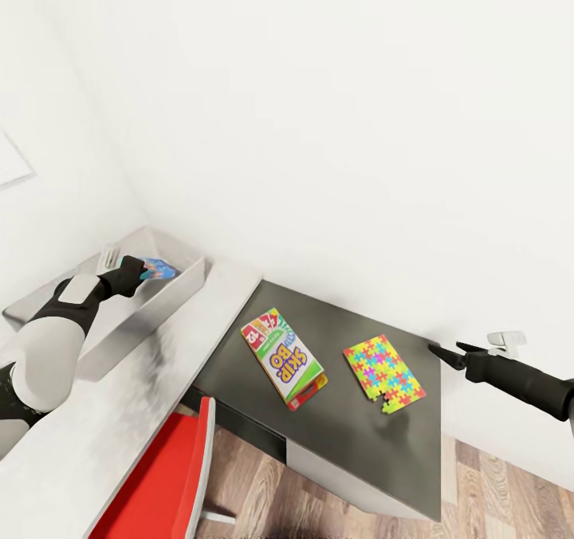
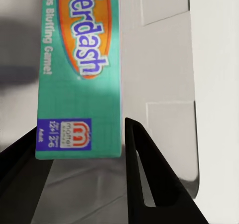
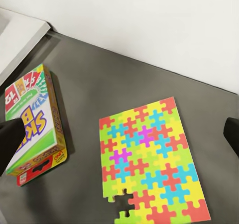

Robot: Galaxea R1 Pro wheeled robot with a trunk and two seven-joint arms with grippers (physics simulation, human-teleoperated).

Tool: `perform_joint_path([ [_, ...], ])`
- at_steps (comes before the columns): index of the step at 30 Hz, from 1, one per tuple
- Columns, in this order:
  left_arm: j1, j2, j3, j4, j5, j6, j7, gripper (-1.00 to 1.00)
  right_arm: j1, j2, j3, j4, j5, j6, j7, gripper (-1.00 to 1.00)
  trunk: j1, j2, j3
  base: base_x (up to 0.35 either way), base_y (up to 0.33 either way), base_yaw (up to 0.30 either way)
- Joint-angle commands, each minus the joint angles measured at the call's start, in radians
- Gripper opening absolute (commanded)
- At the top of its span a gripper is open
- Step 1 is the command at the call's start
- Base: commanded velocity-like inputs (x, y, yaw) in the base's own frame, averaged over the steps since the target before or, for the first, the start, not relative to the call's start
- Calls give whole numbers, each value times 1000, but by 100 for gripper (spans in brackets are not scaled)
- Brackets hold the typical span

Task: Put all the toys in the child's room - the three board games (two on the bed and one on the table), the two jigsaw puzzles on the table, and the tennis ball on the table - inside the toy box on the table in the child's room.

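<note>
My left gripper (image 1: 134,272) reaches into the light-grey toy box (image 1: 171,296) at the left. In the left wrist view its fingers (image 2: 142,174) sit against both long edges of a teal board game (image 2: 79,84), held just above the box floor. The Skip-Bo board game (image 1: 283,357) (image 3: 32,127) and a jigsaw puzzle (image 1: 384,373) (image 3: 149,159) lie flat on the dark part of the table (image 1: 335,435). My right gripper (image 1: 445,352) hovers open beyond the puzzle, near the table's right edge. The tennis ball is out of view.
A red chair (image 1: 167,483) stands close in front of the light-grey stretch of the table (image 1: 88,451). White walls run close behind the toy box and the dark section. Wooden floor (image 1: 494,499) shows to the right.
</note>
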Motion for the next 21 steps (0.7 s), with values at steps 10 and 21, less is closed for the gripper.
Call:
perform_joint_path([
  [10,0,0,8,-1,8,5,3,-100,3,-4,-3,0,-6,10,22,100,0,-2,-16,0,0,0],
  [21,-6,0,5,-1,9,5,3,-100,4,-6,-9,-1,-6,13,49,100,0,-2,-19,0,0,0],
])
